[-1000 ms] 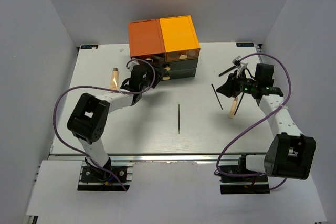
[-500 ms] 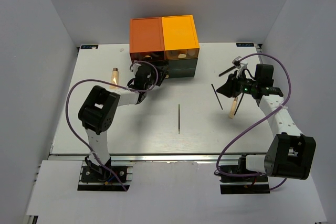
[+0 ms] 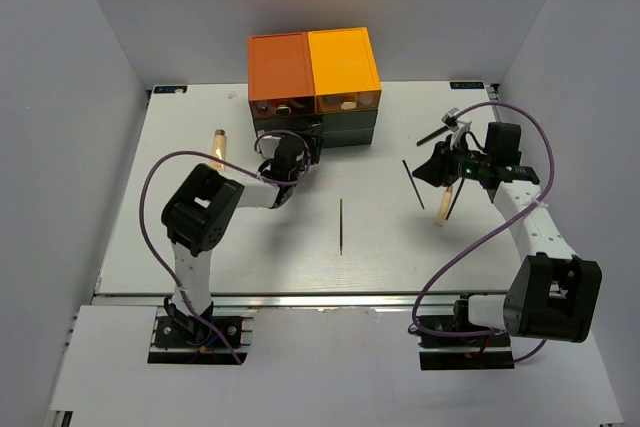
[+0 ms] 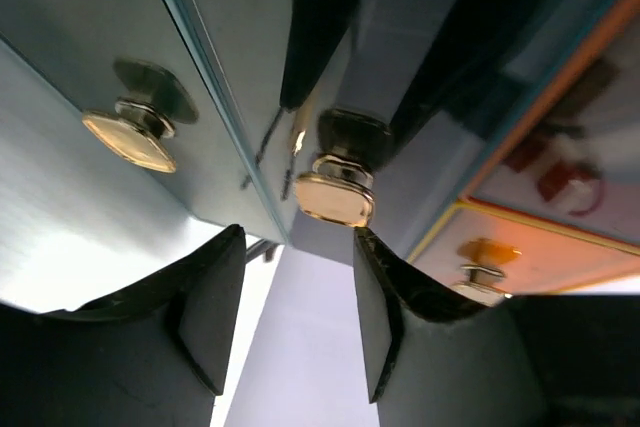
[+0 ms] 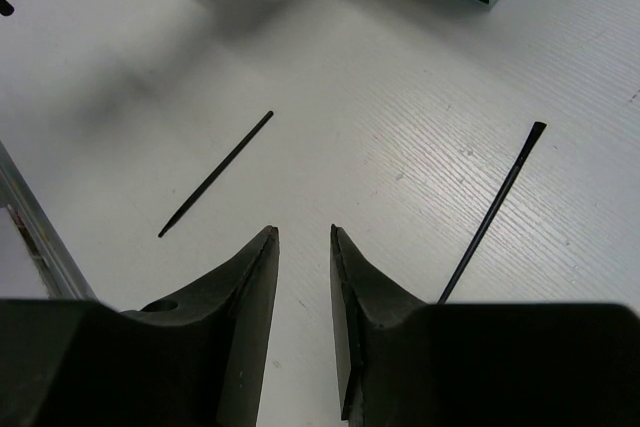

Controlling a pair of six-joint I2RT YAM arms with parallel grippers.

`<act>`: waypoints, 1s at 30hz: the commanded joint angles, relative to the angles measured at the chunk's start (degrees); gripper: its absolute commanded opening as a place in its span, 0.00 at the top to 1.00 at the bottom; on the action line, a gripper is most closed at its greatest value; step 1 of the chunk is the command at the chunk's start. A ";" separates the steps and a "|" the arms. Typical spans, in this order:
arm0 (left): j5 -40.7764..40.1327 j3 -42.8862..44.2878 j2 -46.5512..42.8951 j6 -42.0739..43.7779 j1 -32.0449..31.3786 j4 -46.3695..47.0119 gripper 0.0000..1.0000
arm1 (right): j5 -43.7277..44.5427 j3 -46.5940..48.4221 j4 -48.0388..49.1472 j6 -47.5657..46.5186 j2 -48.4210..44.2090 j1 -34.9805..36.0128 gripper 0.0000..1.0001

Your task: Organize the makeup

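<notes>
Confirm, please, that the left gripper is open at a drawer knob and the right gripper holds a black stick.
Not quite: the right gripper holds nothing; the right wrist view shows both black sticks on the table. The left gripper is open at the knob.

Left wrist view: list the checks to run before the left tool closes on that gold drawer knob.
1. Left tool open: ok.
2. Gold knob facing the gap between its fingers: ok.
3. Fingers level with the knob: not ok, it sits ahead of the tips.
4. Drawer behind the knob fully shut: cannot tell.
5. Right tool empty, away from the drawer box: ok.
6. Table free of loose makeup: not ok, a thin black stick and a beige tube lie out.
</notes>
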 commanded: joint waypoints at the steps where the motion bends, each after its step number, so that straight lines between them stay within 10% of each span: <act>1: -7.98 -2.11 -3.53 -2.61 -1.25 4.69 0.43 | -0.48 0.23 -1.02 -2.30 -1.20 0.15 0.67; 17: -14.59 1.47 -0.20 -6.03 -2.22 1.61 0.33 | -1.27 0.41 -0.94 -2.39 -0.59 0.15 0.66; 30: -12.47 -3.35 -1.77 -6.47 -2.92 6.00 0.71 | -1.36 0.23 -0.85 -2.48 -1.12 0.15 0.66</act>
